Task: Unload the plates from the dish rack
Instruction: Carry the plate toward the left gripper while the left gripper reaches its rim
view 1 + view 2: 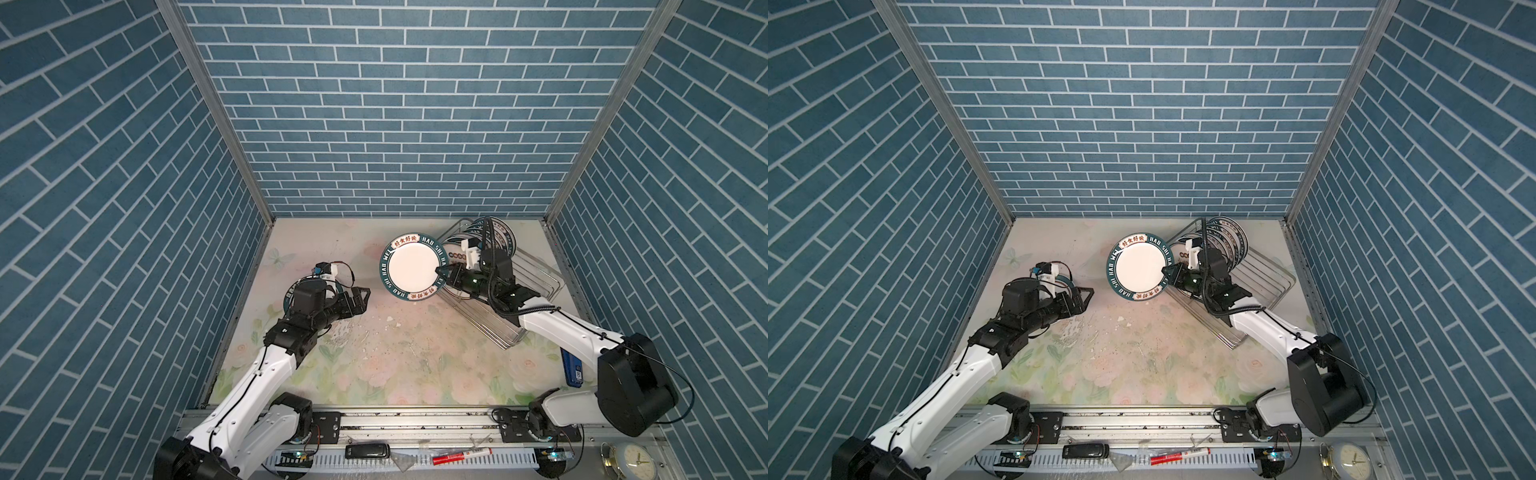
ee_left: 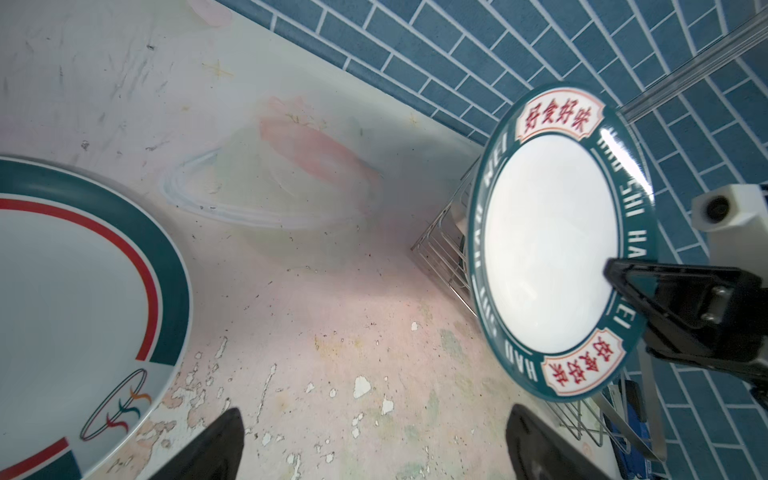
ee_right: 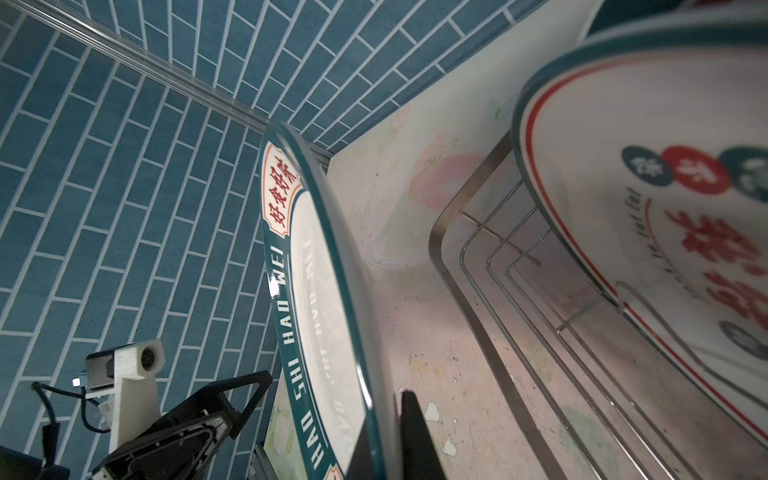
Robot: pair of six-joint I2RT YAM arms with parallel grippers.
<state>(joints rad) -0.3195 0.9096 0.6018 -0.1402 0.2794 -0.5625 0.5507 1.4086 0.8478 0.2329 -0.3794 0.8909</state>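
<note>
My right gripper is shut on the rim of a white plate with a dark green lettered rim. It holds the plate tilted in the air, just left of the dish rack. Several more plates stand upright at the rack's far end. My left gripper is open and empty, well above the table left of the held plate. Another plate lies flat on the table, partly hidden under my left wrist.
Blue brick walls close in the table on three sides. A blue object lies by the right wall near the rack's front end. On the front rail sit a black device, a red marker and a clock.
</note>
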